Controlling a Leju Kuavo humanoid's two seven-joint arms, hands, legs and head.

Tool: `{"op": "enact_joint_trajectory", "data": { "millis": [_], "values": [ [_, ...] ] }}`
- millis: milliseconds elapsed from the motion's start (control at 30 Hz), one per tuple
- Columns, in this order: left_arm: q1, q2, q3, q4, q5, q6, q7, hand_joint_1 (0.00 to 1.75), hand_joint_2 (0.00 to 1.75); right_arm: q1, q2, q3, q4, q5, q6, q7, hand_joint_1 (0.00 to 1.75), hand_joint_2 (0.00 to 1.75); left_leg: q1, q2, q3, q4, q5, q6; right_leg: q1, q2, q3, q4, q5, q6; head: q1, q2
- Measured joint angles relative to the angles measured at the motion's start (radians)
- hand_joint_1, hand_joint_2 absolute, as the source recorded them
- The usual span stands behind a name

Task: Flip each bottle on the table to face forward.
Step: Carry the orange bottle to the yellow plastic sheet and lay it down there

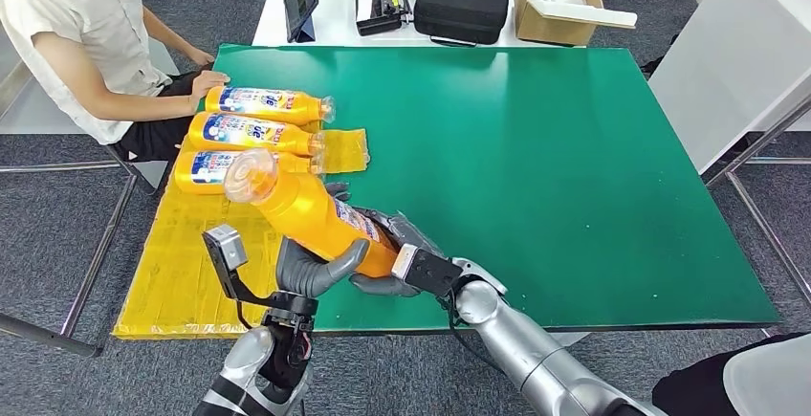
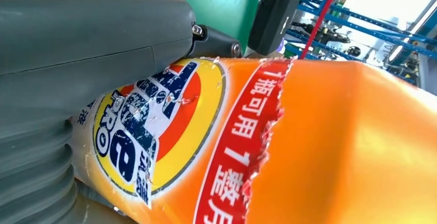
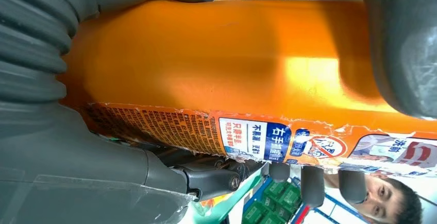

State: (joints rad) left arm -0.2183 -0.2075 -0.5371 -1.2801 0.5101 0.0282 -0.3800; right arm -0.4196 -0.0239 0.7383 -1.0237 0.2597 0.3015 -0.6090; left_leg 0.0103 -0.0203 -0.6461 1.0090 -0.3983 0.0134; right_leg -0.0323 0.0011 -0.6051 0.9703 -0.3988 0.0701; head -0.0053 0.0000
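One orange bottle (image 1: 311, 215) was held up in the air by both hands, above the near edge of the green table (image 1: 536, 167), toward its left corner. It was tilted, with its cap end pointed up and away toward the left edge. The left hand (image 1: 316, 271) was wrapped around the lower part of the bottle from below. The right hand (image 1: 397, 249) was closed on the bottle's bottom end. In the left wrist view the big round label on the bottle (image 2: 268, 147) was seen close beside the grey thumb (image 2: 93, 33). In the right wrist view the plain orange side and the small-print label (image 3: 232, 80) were seen between the grey fingers (image 3: 402, 44).

Three more bottles (image 1: 258, 136) were laid side by side on a yellow sheet (image 1: 177, 273) at the left edge of the table. Their blue and white labels were turned up, and their caps were pointed toward the middle of the table. These three were judged to be done already. The held bottle was judged to be mid-turn and not yet put down, so one bottle was left to finish. No other bottle waiting to be turned was seen on the table.

A person (image 1: 76, 43) was seated past the far left corner, with a hand (image 1: 206, 81) rested near the first bottle.
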Motion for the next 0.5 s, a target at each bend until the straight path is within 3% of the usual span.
{"op": "enact_joint_trajectory", "data": {
  "millis": [100,133,300,500],
  "values": [
    [0.011,0.000,0.004,-0.012,0.003,0.002,0.000,1.75,1.75,0.002,0.000,0.007,0.003,-0.002,-0.003,-0.003,0.08,1.75,0.000,0.000,0.000,0.000,0.000,0.000,0.000,0.000,0.000,0.000,0.000,0.000,0.000,0.000],
    [0.013,0.000,0.005,-0.013,0.004,0.004,0.000,1.75,1.75,0.004,0.000,0.010,0.004,-0.003,-0.006,-0.003,0.00,1.75,0.000,0.000,0.000,0.000,0.000,0.000,0.000,0.000,0.000,0.000,0.000,0.000,0.000,0.000],
    [0.022,0.000,0.009,-0.025,0.009,0.028,0.000,1.75,1.75,0.029,0.007,0.012,0.007,0.001,-0.052,-0.001,0.00,1.75,0.000,0.000,0.000,0.000,0.000,0.000,0.000,0.000,0.000,0.000,0.000,0.000,0.000,0.000],
    [0.002,0.008,0.004,-0.013,-0.226,0.220,-0.022,1.75,1.75,0.116,0.024,0.004,-0.020,0.087,-0.243,-0.006,0.00,1.75,0.000,-0.001,-0.001,0.000,0.000,0.000,0.000,0.000,-0.001,0.000,0.000,0.000,0.000,0.000]
  ]
}}
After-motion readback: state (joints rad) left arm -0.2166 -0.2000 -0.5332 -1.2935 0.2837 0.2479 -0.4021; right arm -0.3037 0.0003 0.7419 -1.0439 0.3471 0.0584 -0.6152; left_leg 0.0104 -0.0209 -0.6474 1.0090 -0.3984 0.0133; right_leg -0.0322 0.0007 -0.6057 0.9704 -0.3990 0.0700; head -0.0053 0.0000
